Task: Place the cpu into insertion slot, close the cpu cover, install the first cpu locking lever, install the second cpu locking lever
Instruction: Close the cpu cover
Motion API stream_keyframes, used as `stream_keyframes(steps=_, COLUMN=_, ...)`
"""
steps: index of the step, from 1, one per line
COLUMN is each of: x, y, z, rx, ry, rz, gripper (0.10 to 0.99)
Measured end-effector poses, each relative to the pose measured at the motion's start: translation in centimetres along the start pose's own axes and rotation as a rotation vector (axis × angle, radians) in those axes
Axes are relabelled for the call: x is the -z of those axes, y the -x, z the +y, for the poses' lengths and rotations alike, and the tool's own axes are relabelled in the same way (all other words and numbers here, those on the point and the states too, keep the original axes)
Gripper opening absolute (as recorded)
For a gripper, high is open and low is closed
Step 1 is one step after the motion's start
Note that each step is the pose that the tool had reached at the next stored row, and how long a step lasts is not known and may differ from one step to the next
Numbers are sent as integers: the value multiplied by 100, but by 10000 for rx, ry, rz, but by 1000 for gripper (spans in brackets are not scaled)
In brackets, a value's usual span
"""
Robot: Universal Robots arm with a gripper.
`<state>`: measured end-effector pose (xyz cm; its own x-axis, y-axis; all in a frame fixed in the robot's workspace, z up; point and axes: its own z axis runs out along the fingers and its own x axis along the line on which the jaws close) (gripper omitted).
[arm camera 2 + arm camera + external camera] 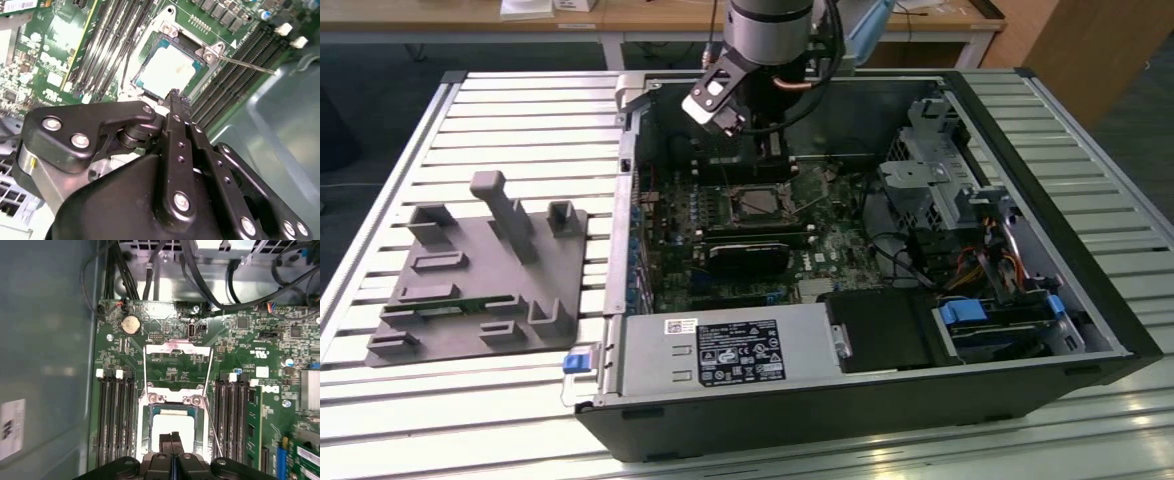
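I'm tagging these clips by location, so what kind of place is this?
Probably a robotics lab or workshop: an open computer case lies on a slatted metal table, a grey parts fixture beside it.

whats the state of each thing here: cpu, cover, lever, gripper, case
cpu: seated in the socket, top bare
cover: open, lifted off the socket
lever: unlatched, sticking out
gripper: shut, holding nothing, tip by the cpu's edge
computer case: lying on its side, open
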<state>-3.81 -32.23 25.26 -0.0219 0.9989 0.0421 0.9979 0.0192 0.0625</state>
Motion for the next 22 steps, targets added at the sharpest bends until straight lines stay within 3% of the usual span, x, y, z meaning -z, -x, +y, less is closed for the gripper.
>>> stream_keyframes(steps=5, x=156, y=-5, z=10, rx=-2, ry=-3, rz=43, gripper=114)
stream_keyframes(steps=12, x=165, y=168, z=9, rx=-5, ry=-4, rz=83, gripper=114)
stream_keyframes(steps=14, x=161, y=178, z=53, rx=-12, ry=-62, rz=111, gripper=114)
stream_keyframes(steps=18, x=150, y=182, z=209, rx=-19, ry=-196, rz=151, gripper=114)
stream_keyframes(steps=22, x=138, y=179, z=325, rx=-21, ry=-242, rz=150, gripper=114)
